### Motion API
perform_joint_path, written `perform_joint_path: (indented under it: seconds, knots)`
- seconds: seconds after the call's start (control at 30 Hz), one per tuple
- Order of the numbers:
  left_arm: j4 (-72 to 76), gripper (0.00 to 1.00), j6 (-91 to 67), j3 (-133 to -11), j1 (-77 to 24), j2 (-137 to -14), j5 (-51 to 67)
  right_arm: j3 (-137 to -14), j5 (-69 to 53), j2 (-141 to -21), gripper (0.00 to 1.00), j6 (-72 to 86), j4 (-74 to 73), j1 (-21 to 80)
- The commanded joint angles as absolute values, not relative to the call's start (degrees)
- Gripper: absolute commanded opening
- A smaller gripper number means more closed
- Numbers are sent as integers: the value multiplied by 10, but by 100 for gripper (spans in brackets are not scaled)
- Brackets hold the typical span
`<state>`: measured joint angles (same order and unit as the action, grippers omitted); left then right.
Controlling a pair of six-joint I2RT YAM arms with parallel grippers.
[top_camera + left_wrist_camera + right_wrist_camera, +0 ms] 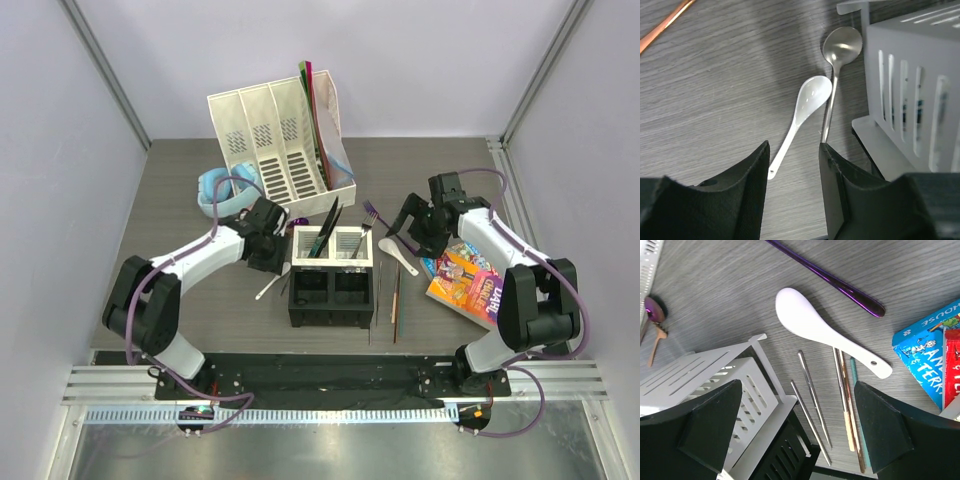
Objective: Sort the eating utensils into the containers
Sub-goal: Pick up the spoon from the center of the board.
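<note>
Sorting early: the caddy (331, 312), by the middle of the near edge of the desk (440, 180), holds a few utensils (328, 228) in its 2 white cells; 3 spoons (807, 100), a purple piece (840, 287) and chopsticks (812, 405) lie loose; left fingers (747, 185) and right fingers (715, 410) spread, empty.

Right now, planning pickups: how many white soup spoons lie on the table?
2: one spoon left of the caddy, another spoon right of it. More may hide inside the caddy.

Left gripper (272, 252) points toward 3 o'clock, jaws parted. Right gripper (408, 233) points toward 9 o'clock, jaws spread wide.
</note>
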<state>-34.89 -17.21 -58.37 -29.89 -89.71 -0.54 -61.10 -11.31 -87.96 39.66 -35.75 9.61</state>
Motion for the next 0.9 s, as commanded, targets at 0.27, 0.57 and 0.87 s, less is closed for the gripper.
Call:
perform_joint_path:
  seconds: [0.27,0.57,0.87]
  knots:
    - [-337,42,-178,-592,-293,-939,54,-617,-136,-866,100,423,-331,92]
    - [-326,41,-172,-574,-289,-954,53,-617,-123,-853,100,411,-343,94]
    - [-319,41,-164,-580,-265,-986,61,-646,-119,-873,100,403,-359,103]
